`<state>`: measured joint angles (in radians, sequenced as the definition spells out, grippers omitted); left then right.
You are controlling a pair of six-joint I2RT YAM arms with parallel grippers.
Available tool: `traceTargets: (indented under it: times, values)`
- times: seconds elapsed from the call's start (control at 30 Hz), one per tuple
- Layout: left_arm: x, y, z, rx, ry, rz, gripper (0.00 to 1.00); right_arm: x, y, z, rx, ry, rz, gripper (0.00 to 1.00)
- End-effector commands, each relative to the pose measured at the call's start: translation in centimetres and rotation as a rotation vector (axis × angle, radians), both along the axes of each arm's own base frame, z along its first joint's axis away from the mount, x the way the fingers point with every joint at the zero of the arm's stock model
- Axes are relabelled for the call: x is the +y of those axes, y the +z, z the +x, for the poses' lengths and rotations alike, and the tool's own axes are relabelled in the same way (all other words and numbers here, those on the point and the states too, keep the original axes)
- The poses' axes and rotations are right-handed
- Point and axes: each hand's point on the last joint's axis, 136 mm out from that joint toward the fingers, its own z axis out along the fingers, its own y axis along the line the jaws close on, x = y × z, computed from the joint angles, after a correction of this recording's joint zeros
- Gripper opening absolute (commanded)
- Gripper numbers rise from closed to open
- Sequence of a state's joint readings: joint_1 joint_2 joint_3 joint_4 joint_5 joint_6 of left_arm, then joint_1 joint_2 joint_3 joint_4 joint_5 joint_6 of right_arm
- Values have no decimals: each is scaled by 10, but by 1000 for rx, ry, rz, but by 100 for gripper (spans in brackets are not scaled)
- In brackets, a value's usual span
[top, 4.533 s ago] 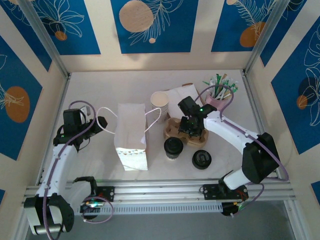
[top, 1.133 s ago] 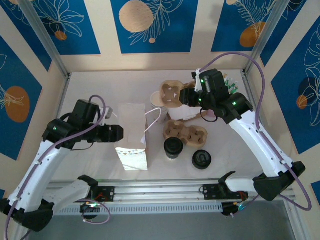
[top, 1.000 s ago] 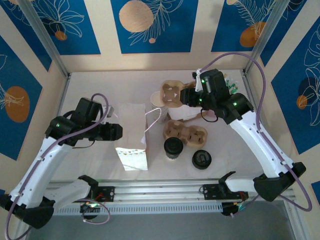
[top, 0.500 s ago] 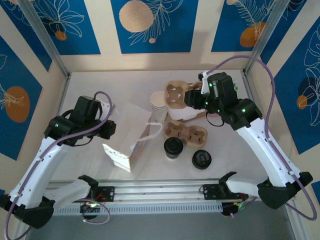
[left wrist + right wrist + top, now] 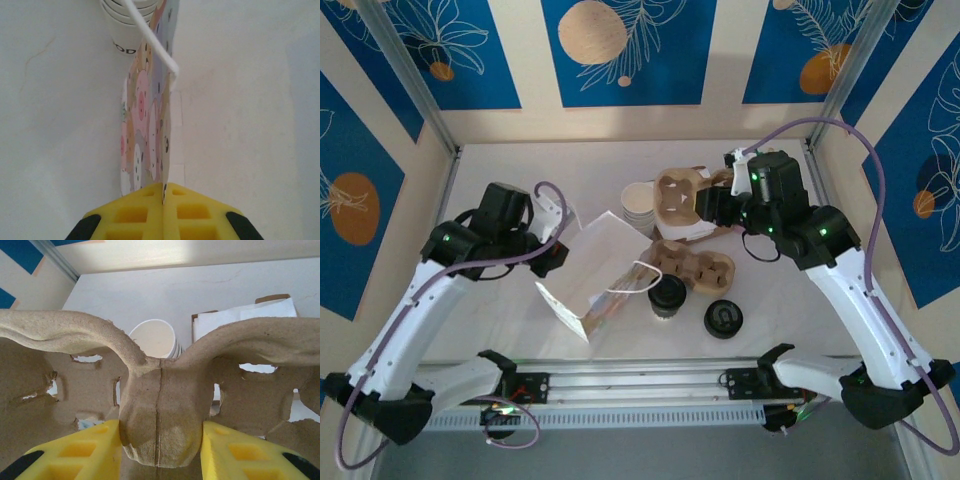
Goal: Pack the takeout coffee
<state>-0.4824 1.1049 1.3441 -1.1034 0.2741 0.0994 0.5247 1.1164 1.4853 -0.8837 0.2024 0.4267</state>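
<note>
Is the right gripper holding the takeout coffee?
No, the right gripper clamps a cardboard cup carrier, while the takeout coffee stands on the table.

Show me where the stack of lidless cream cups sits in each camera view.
Top external: stack of cups behind centre, between the tilted paper bag and the drink carrier in the right gripper.
Left wrist: top edge, left of centre, beyond the bag pinched by the left gripper.
Right wrist: centre, beyond the carrier's ridge.
Shared landmark: the white tabletop it stands on.
</note>
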Motion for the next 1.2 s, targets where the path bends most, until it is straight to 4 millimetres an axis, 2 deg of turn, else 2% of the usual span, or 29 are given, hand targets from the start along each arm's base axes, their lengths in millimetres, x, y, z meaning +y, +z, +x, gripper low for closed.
traceTargets:
  times: [0.0, 0.13, 0.23, 0.33, 0.5, 0.57, 0.6, 0.67, 0.83, 1.0, 1.1, 1.17]
  values:
    - [-8, 4, -7, 9, -146, 37, 0, 4, 15, -17, -1, 54, 48, 42]
    - [-4, 1, 12, -24, -147, 101, 0, 17, 18, -26, 15, 118, 77, 42]
    - [-5, 9, 28, -68, -145, 106, 0, 24, 21, -29, 14, 144, 78, 43]
    - [-12, 18, 40, -116, -145, 84, 14, 31, 24, -31, 18, 166, 86, 43]
    - [-16, 23, 47, -143, -135, 56, 52, 39, 26, -32, 20, 182, 99, 42]
    - [-12, 25, 48, -155, -112, 62, 70, 40, 27, -32, 19, 188, 100, 43]
    - [-8, 27, 48, -167, -92, 74, 86, 41, 29, -32, 16, 193, 100, 43]
    - [0, 34, 50, -198, -40, 86, 100, 42, 32, -32, 12, 196, 100, 43]
    - [35, 65, 56, -352, 197, 81, 100, 55, 44, -32, 0, 246, 132, 42]
    - [43, 99, 31, -424, 300, -112, 100, 73, 56, -27, -14, 291, 163, 42]
    - [47, 104, 14, -401, 352, -208, 100, 92, 65, -27, -16, 345, 189, 42]
    - [52, 99, 6, -351, 404, -243, 100, 104, 69, -28, -18, 375, 197, 42]
